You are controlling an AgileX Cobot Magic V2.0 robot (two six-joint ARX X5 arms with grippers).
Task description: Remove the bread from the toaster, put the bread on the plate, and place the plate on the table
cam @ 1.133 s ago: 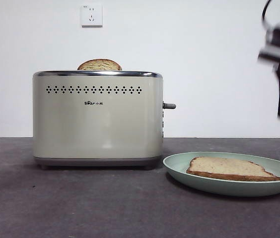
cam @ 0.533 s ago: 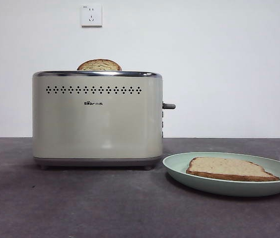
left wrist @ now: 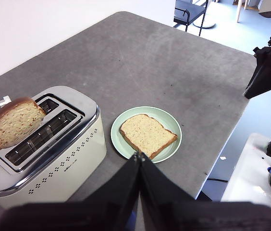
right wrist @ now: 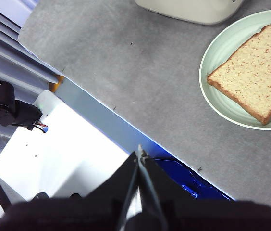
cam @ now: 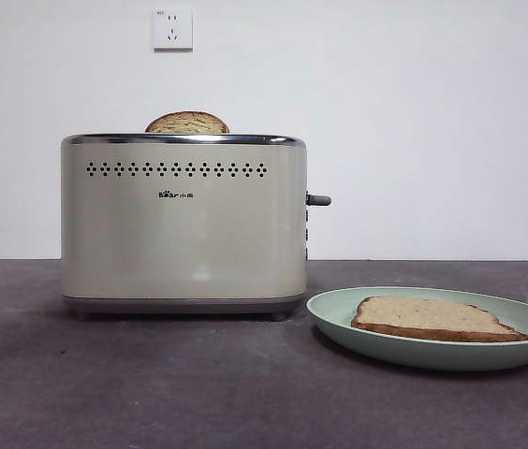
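Observation:
The bread [cam: 432,318] lies flat on the mint-green plate [cam: 414,354], which rests on the table [cam: 198,383] to the right of the cream toaster [cam: 184,224]. A second brown slice [cam: 187,123] pokes out of the toaster's slot. In the left wrist view my left gripper [left wrist: 139,156] hangs high above the table, shut and empty, pointing toward the plate [left wrist: 169,118] and bread [left wrist: 147,134]. My right gripper [right wrist: 139,153] is shut and empty, out past the table's edge, away from the plate [right wrist: 212,96] and bread [right wrist: 255,72]. Neither gripper shows in the front view.
A wall socket [cam: 172,28] sits on the white wall behind the toaster. The toaster's grey lever [cam: 318,199] points toward the plate. The right arm [left wrist: 270,67] stands dark beyond the table's far edge. A white base [right wrist: 68,159] lies below the table's edge.
The dark arm at the front view's top right a second ago has left the picture. Toaster, plate and both slices have not moved.

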